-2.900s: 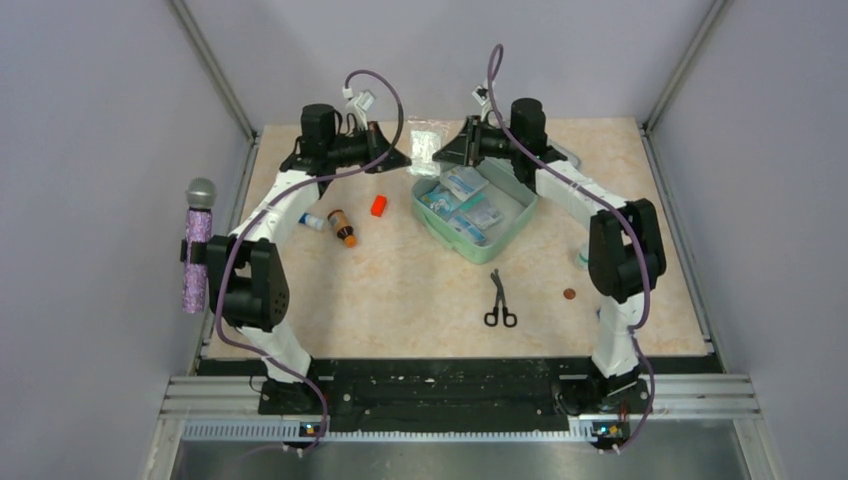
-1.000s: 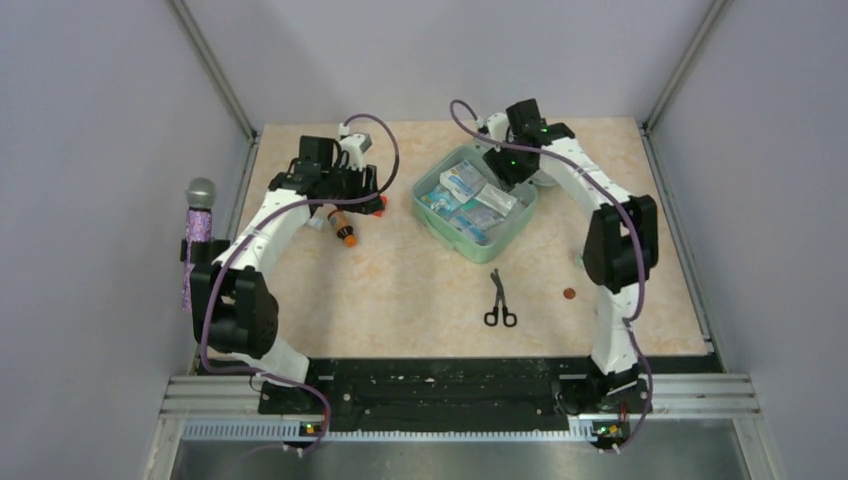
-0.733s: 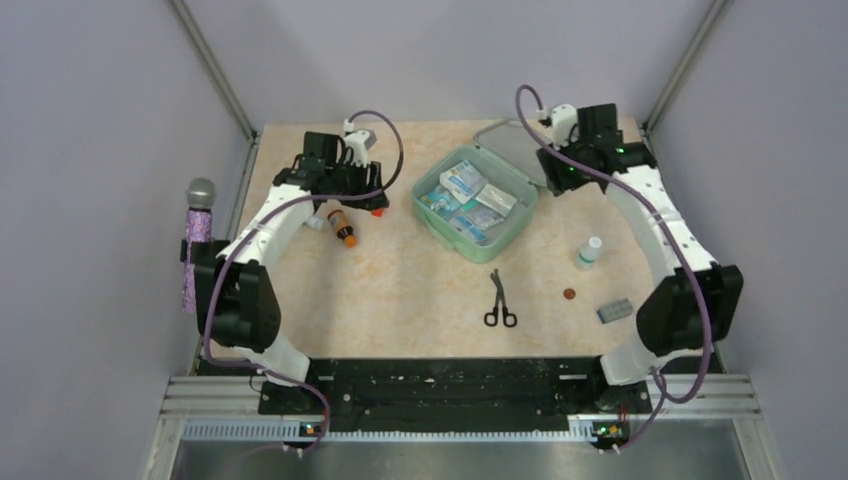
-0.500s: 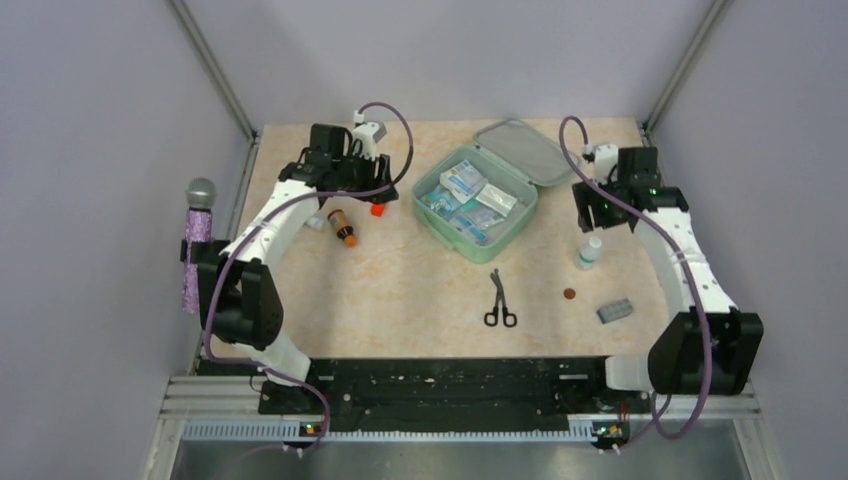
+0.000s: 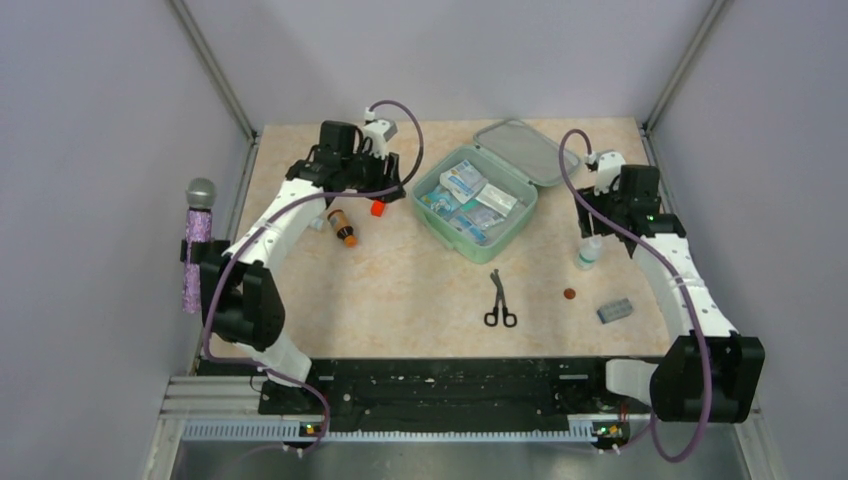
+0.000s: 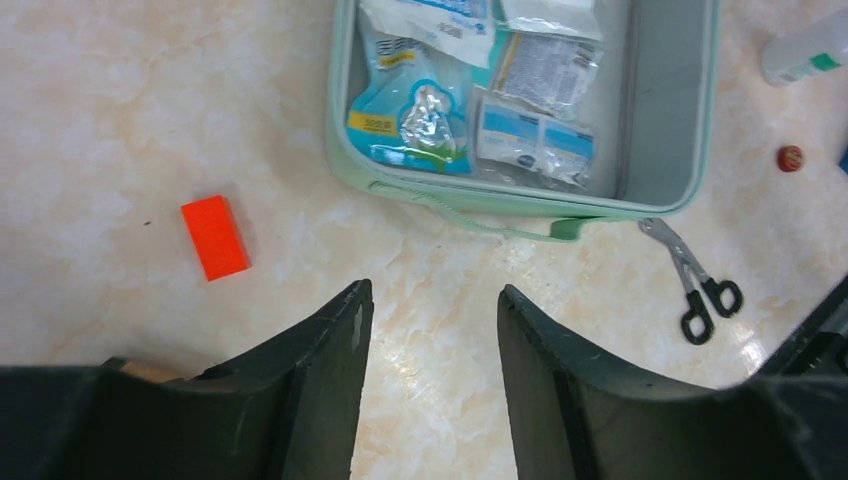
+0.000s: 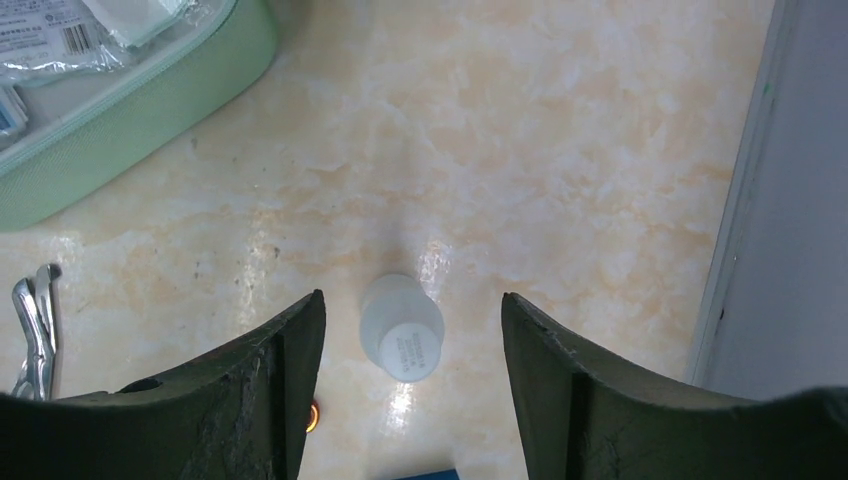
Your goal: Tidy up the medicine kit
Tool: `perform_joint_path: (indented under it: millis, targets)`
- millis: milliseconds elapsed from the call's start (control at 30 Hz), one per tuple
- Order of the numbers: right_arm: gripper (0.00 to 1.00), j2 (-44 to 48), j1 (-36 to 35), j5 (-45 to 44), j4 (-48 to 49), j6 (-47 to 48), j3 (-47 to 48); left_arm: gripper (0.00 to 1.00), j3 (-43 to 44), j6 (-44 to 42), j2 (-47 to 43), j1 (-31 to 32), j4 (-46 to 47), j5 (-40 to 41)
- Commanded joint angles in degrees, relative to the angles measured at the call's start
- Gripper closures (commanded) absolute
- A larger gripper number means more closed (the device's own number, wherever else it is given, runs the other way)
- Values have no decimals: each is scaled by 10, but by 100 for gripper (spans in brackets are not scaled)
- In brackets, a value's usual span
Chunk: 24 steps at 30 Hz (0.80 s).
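Observation:
The mint-green medicine kit (image 5: 430, 212) lies open mid-table, packets inside, its lid (image 5: 525, 152) flat behind it. My left gripper (image 5: 380, 190) hovers open just left of the kit (image 6: 470, 198), over bare table, with an orange block (image 6: 215, 237) to its left. A brown bottle with an orange cap (image 5: 342, 226) lies near that block (image 5: 378, 208). My right gripper (image 7: 412, 297) is open above a small white bottle (image 7: 402, 327), which stands upright on the table below the fingers. That bottle (image 5: 588, 252) is right of the kit, under the right gripper (image 5: 598, 228).
Black-handled scissors (image 5: 499, 300) lie in front of the kit. A small red-brown disc (image 5: 569, 294) and a blue-grey pack (image 5: 614, 311) sit near the white bottle. A small white tube (image 5: 315, 222) lies beside the brown bottle. The right wall (image 7: 770, 200) is close.
My right arm swung away from the kit to the right and came down over the white bottle. My left gripper came down a little, near the orange block. The clear packet both grippers held up now lies in the kit.

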<state>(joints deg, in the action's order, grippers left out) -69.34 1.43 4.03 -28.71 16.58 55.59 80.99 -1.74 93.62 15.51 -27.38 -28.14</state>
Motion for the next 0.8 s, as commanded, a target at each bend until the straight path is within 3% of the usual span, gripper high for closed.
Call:
perform_joint_path:
  millis: [0, 100, 233, 367, 600, 767]
  targets:
    - [36, -6, 2, 16, 39, -17, 22, 47, 45, 12, 8, 7, -53, 176]
    - [36, -25, 3, 37, 35, -30, 56, 46, 20, 11, 2, 5, -71, 388]
    - [37, -50, 3, 59, 36, -63, 93, 44, 9, -24, 26, 2, -101, 476]
    - [37, -56, 3, 87, 41, -86, 107, 45, 28, -138, 53, -6, -110, 476]
    - [38, -48, 3, 108, 39, -104, 112, 48, 69, -492, 73, -42, -260, 370]
    - [38, -45, 3, 120, 57, -120, 98, 48, 80, -629, 105, -69, -296, 361]
